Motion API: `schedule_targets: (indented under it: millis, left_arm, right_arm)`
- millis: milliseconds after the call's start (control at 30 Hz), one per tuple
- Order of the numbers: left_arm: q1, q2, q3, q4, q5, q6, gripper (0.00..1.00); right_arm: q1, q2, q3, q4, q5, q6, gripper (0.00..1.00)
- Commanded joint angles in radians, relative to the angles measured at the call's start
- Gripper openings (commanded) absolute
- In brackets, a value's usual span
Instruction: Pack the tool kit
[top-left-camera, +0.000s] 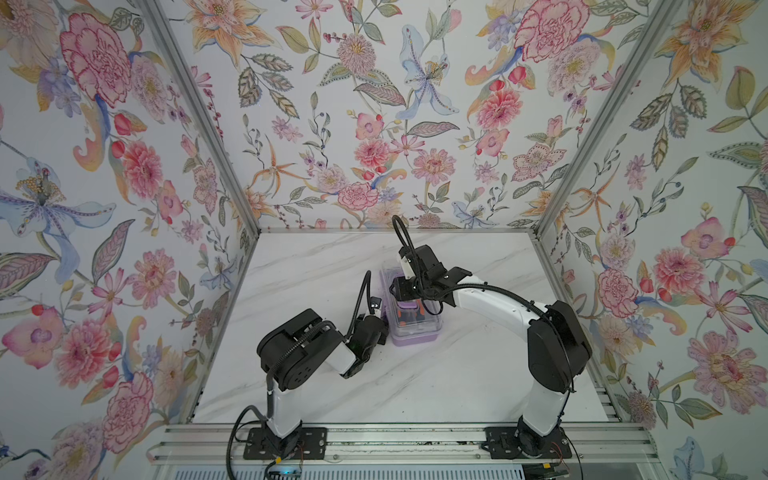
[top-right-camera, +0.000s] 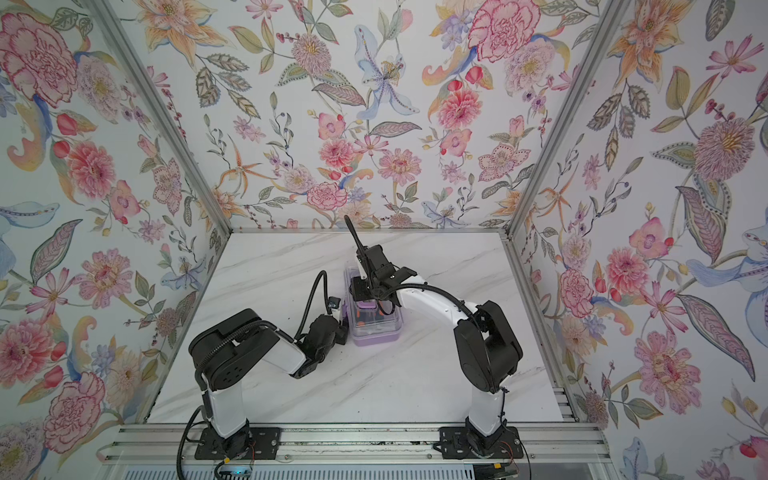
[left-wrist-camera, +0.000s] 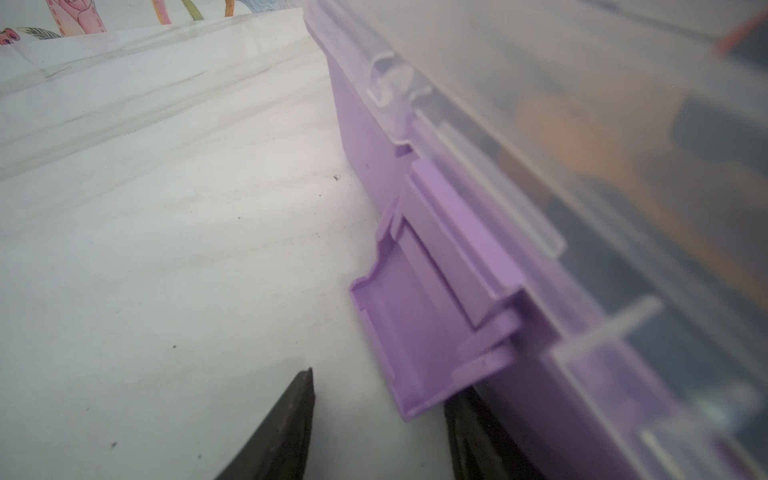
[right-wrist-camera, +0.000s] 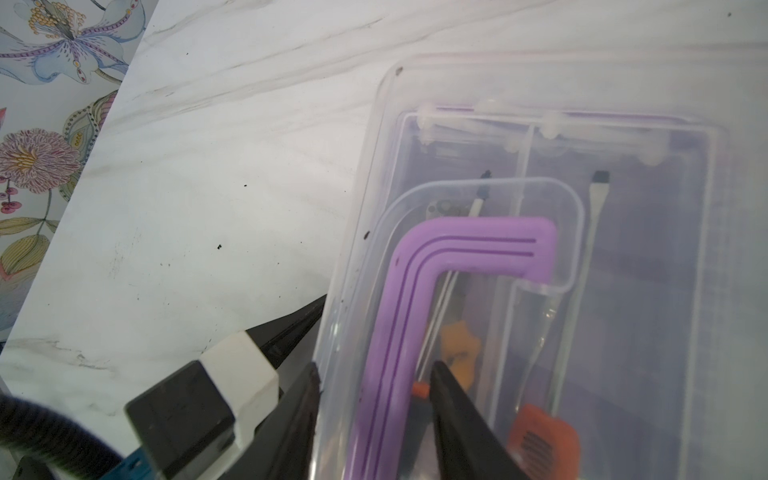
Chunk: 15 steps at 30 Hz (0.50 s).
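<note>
The tool kit (top-left-camera: 415, 332) (top-right-camera: 376, 332) is a lilac box with its clear lid down, in the middle of the marble table. Through the lid I see orange-handled screwdrivers (right-wrist-camera: 544, 436). My right gripper (right-wrist-camera: 374, 365) (top-left-camera: 405, 295) comes down on the lid, open, with the purple handle (right-wrist-camera: 457, 245) and the lid's edge between its fingers. My left gripper (left-wrist-camera: 380, 384) (top-left-camera: 386, 326) sits low against the box's left side, open. One of its fingers lies under the lilac latch (left-wrist-camera: 415, 332), which hangs flipped outward from the lid (left-wrist-camera: 582, 124).
The white marble table (top-left-camera: 457, 374) is walled on three sides by floral panels (top-left-camera: 124, 208). An aluminium rail (top-left-camera: 395, 440) carrying both arm bases runs along the front edge. The left arm's wrist camera (right-wrist-camera: 199, 407) is close beside the right gripper.
</note>
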Motion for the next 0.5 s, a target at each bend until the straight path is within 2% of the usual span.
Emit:
schedule_targets:
  millis: [0,467]
  left_arm:
    - [0.021,-0.018,0.0,-0.002,-0.02,0.023,0.54]
    - [0.06,-0.133,-0.053,-0.02,-0.034,0.027,0.53]
  right_arm:
    - [-0.01,0.032,-0.014,-0.075,0.001,0.013,0.45]
    - [-0.003,0.025,-0.014,-0.075,0.001,0.015,0.45]
